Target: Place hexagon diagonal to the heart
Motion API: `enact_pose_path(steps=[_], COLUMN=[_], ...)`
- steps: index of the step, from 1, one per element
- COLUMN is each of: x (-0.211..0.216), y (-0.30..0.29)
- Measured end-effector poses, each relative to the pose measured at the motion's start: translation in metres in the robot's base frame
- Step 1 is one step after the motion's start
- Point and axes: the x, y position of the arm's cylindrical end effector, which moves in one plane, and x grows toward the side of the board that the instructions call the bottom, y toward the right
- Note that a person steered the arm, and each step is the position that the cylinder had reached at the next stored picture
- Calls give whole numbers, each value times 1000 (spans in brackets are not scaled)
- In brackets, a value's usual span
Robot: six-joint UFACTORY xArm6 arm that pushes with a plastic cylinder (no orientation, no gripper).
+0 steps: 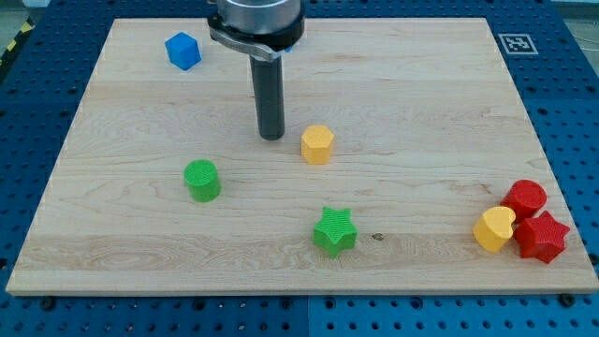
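Now, my tip bare, touching nothing, just left of yellow hexagon, yellow heart far at lower right.

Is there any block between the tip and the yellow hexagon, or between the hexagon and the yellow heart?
Nothing visible. My tip stands just to the view's left of the yellow hexagon, with bare board between. From there to the yellow heart at lower right, the wood is free; the green star lies below that line.

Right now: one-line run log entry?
my tip: just left of yellow hexagon, small gap | yellow heart: bottom right, against red blocks | hexagon not yet placed
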Motion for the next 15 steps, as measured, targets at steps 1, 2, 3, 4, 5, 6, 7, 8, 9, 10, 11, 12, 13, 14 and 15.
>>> enact_pose_path(steps=[1,2,3,4,5,6,7,8,9,10,11,12,13,14,15], x=[4,5,5,5,7,8,13,16,16,16,16,16,19,23,28], y=[4,9,14,17,19,20,28,37,37,40,43,44,52,62,83])
